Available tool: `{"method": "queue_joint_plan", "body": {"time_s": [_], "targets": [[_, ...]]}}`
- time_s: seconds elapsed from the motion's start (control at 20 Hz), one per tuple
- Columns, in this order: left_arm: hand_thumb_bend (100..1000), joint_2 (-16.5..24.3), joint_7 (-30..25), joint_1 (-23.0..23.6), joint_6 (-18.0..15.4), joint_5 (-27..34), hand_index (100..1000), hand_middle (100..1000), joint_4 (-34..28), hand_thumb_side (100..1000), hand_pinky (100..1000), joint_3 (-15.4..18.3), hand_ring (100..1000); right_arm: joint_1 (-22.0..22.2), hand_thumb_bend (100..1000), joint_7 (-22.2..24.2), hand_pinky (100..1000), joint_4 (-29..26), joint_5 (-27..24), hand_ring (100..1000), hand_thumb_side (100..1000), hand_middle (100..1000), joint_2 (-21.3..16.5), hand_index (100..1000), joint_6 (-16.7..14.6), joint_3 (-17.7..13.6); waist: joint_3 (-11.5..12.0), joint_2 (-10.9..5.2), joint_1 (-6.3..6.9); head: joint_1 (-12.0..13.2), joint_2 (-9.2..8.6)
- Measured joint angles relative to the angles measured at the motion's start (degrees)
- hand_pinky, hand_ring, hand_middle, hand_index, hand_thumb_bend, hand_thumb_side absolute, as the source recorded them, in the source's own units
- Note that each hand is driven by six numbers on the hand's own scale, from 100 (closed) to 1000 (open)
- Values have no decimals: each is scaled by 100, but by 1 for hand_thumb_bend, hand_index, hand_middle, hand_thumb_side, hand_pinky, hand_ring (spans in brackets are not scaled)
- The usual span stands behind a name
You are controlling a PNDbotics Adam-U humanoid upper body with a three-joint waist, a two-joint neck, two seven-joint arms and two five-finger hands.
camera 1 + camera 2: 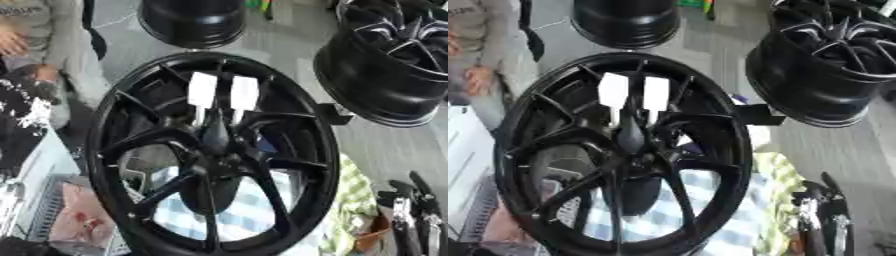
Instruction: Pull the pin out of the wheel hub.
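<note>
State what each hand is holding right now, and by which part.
Nothing is held. The right hand shows only at the lower right, apart from the wheel; the left hand is partly in view at the left edge.

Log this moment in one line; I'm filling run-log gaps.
wheel: black, centre | white tabs: two, at hub, untouched | right hand: open, idle, lower right | left hand: partly seen, left edge

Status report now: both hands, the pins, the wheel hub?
Right hand low at right edge, idle, fingers unclear. Left hand partly seen at left edge. Two white pins sit in wheel hub, untouched. Nothing blocks them.
</note>
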Motion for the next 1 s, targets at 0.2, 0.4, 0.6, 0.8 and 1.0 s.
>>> {"method": "queue_joint_plan", "body": {"time_s": [0.2, 0.4, 0.6, 0.8, 1.0], "targets": [[185, 1060, -295, 26, -287, -300, 844, 609, -244, 451, 727, 7, 570, 0, 100, 1, 575, 1, 19, 596, 621, 659, -2, 895, 5, -1, -34, -28, 70, -1, -5], [200, 2392, -817, -251, -559, -715, 849, 635, -293, 455, 757, -12, 598, 3, 100, 0, 575, 3, 37, 596, 623, 660, -11, 895, 6, 0, -114, -41, 108, 1, -29], [205, 3549, -1689, -963, -702, -1016, 850, 663, -321, 445, 784, -371, 634, 3, 100, 20, 575, 7, 43, 596, 621, 660, -23, 895, 9, 13, -233, -81, 158, 44, -47], [200, 4054, -2792, -1761, -743, -1255, 846, 668, -334, 428, 790, -964, 649, 3, 100, 57, 575, 35, 43, 596, 621, 660, -45, 895, 9, 69, -378, -92, 203, 128, -50], [195, 4060, -3633, -2567, -651, -1331, 849, 674, -353, 420, 795, -1491, 656, 4, 100, 84, 575, 38, 43, 596, 620, 661, -76, 895, 7, 86, -438, -124, 213, 176, -50]]}}
